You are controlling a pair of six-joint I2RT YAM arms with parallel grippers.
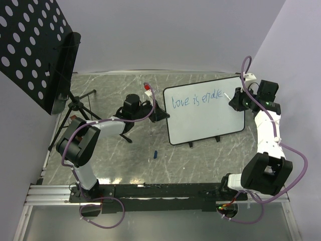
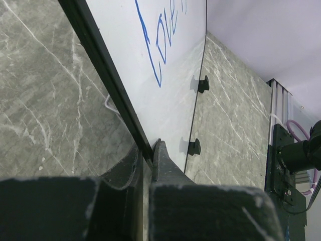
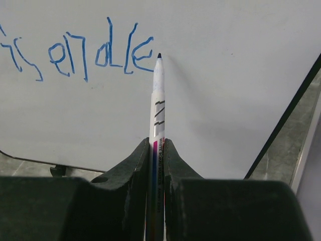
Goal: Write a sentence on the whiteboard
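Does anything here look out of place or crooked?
The whiteboard sits turned at an angle to the table edges, its left rim pinched in the jaws of the left gripper. A small blue piece, perhaps a marker cap, lies loose on the table before it.

The grey marbled table (image 1: 200,160) bears the whiteboard (image 1: 200,120), a small blue object (image 1: 155,153) and a tripod (image 1: 75,104).

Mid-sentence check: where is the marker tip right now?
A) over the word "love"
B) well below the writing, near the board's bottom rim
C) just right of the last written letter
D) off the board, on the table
C: the right wrist view shows the marker, gripped in the right claw, with its tip just past the final letter of the sentence on the whiteboard.
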